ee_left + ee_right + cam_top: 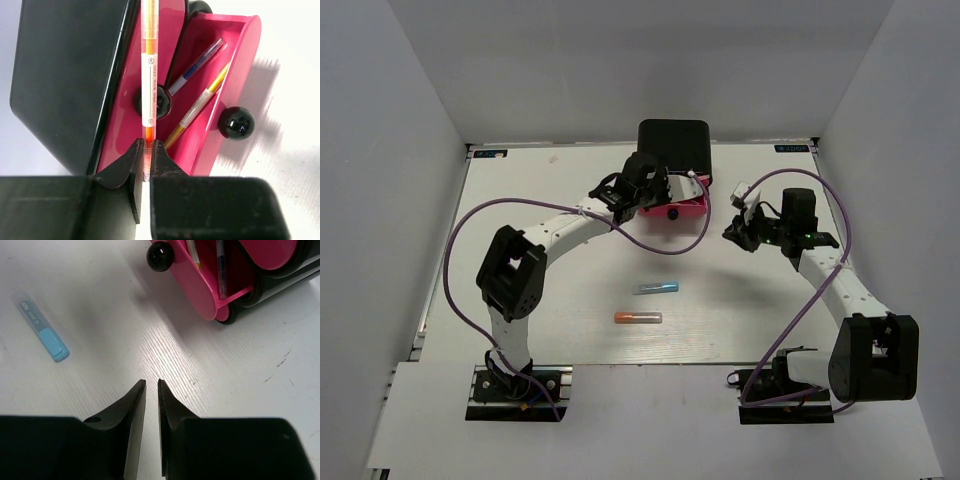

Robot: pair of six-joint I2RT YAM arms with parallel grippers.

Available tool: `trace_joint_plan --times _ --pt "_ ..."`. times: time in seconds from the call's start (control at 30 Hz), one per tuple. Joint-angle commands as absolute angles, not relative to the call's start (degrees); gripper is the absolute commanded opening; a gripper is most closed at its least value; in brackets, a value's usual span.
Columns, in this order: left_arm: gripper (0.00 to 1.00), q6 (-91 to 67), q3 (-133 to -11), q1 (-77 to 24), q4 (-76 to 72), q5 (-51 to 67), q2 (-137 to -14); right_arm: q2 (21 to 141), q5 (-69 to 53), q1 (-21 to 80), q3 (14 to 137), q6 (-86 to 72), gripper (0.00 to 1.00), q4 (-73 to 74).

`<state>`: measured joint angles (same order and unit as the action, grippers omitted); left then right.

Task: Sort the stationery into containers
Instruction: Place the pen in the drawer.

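Orange stick (149, 75) pinched in left gripper (148, 146) beside open drawer (240, 60) edge; right gripper (151, 387) slightly ajar, empty, over table (225, 390).

A white counter (570, 300) with a faint wood grain sits boxed in by plain pale-grey panels: a back wall (640, 60) behind it, a left wall (380, 200) and a right wall (910, 150) at its sides. Small blue labels (490, 154) mark the counter's two far corners. A lower white ledge (640, 430) runs along the counter's near edge. Even, soft light falls from above and casts only dim shadows on the counter, where a few dark scuffs (282, 360) show close up.
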<state>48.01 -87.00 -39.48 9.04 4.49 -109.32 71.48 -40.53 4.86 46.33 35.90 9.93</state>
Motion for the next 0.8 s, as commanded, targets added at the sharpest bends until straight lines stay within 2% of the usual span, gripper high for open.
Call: trace_joint_plan --times 0.0,0.53,0.57,0.63,0.77 --pt "0.0 47.64 -86.31 -39.46 9.32 5.19 -107.05 70.4 -41.66 4.48 46.32 34.98 0.22 7.91" --pt "0.0 48.16 -84.55 -39.46 10.11 5.46 -107.22 70.4 -41.66 4.39 46.23 35.07 0.22 8.17" --pt "0.01 48.16 -84.55 -39.46 10.11 5.45 -107.23 70.49 -41.57 4.39 46.32 35.16 0.22 8.26" --pt "0.09 48.16 -84.55 -39.46 9.58 4.92 -107.23 70.49 -41.57 4.4 46.23 35.16 0.22 8.35" --pt "0.15 48.16 -84.55 -39.46 9.06 4.92 -107.23 70.4 -41.57 4.39 46.23 35.24 0.25 8.44"
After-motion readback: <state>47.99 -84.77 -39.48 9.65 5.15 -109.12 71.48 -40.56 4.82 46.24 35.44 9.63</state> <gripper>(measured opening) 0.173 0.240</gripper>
